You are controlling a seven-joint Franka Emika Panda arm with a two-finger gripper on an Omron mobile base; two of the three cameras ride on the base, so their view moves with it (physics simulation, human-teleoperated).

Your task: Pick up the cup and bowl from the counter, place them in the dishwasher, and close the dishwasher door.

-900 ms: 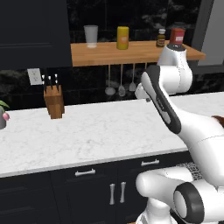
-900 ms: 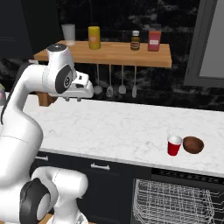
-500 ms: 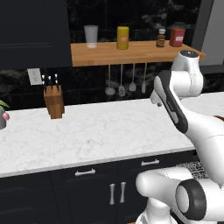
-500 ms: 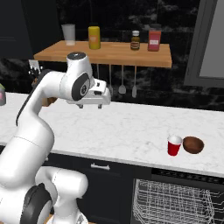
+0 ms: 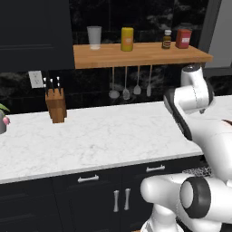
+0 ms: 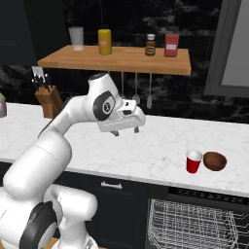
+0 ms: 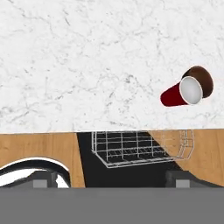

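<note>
The red cup (image 6: 193,161) stands on the white marble counter (image 6: 155,151) near its front edge, and the dark brown bowl (image 6: 214,161) sits right beside it, touching or nearly so. In the hand view the cup (image 7: 180,92) and the bowl (image 7: 203,78) lie at the right. My gripper (image 6: 126,131) hovers above the counter, well left of the cup, open and empty, with its fingertips (image 7: 43,179) far apart. The dishwasher's grey wire rack (image 6: 194,223) is pulled out below the counter under the cup, also visible from the hand as the rack (image 7: 140,148). The door panel is hard to make out.
A wooden wall shelf (image 6: 116,58) holds a tumbler, a yellow jar, a bottle and a red canister. Utensils (image 6: 146,92) hang below it. A knife block (image 5: 55,105) stands at the counter's back left. Dark cabinets (image 5: 104,195) with silver handles run under the counter.
The arm has swung right and stretched out over the counter, bringing the gripper closer to the cup and bowl. The cup and bowl have not moved.
</note>
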